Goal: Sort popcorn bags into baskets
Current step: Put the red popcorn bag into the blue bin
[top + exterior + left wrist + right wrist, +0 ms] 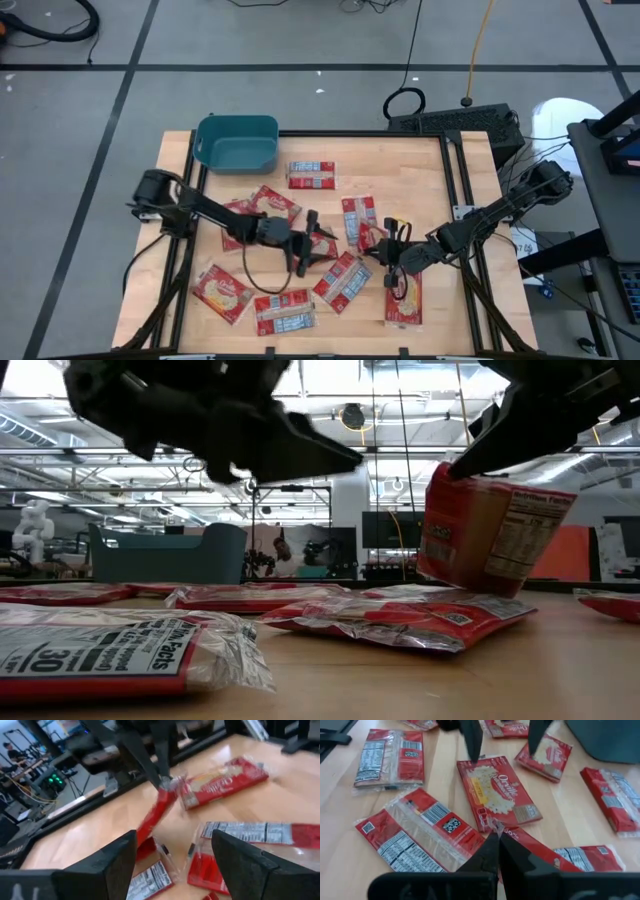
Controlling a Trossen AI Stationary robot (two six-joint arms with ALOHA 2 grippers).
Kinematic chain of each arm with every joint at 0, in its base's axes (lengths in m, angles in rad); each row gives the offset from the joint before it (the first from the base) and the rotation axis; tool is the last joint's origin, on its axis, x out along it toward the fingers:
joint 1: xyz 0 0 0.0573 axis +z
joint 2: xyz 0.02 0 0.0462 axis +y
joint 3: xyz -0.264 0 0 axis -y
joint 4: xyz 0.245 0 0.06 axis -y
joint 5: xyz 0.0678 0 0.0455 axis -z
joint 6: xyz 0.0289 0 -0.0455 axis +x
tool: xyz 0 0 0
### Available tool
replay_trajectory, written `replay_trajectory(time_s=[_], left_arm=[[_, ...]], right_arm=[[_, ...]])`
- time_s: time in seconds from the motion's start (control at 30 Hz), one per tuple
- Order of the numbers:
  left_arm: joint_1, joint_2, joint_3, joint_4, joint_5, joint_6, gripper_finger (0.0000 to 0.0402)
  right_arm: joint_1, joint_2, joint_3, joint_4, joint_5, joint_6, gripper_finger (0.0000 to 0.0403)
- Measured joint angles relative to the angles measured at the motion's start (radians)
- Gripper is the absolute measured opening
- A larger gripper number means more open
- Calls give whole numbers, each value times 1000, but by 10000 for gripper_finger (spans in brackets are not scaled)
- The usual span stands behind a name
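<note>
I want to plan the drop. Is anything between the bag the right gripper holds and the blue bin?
Yes. The right gripper pinches a popcorn bag lifted off the table. The left gripper, open, hangs beside it on the bin's side, with more bags flat on the table beyond.

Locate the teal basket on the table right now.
In the high view the teal basket sits at the table's far left corner, with no packets visible inside. Its nearest neighbour is a popcorn bag lying label-up just to its right.
</note>
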Motion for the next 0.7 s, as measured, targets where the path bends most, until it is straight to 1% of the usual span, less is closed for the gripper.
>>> replay_trajectory(time_s=[0.1,0.3,0.5,0.6,0.7], left_arm=[[5,71,69,2,1,38,254],[40,199,217,-44,4,46,237],[82,289,314,-73,74,60,222],[89,300,328,-75,113,102,196],[90,298,328,-75,115,162,142]], right_arm=[[-5,0,0,11,-2,-16,0],[-6,0,0,28,-3,-45,0],[-6,0,0,29,-4,-50,0],[-6,0,0,28,-4,-52,0],[-6,0,0,29,-4,-51,0]])
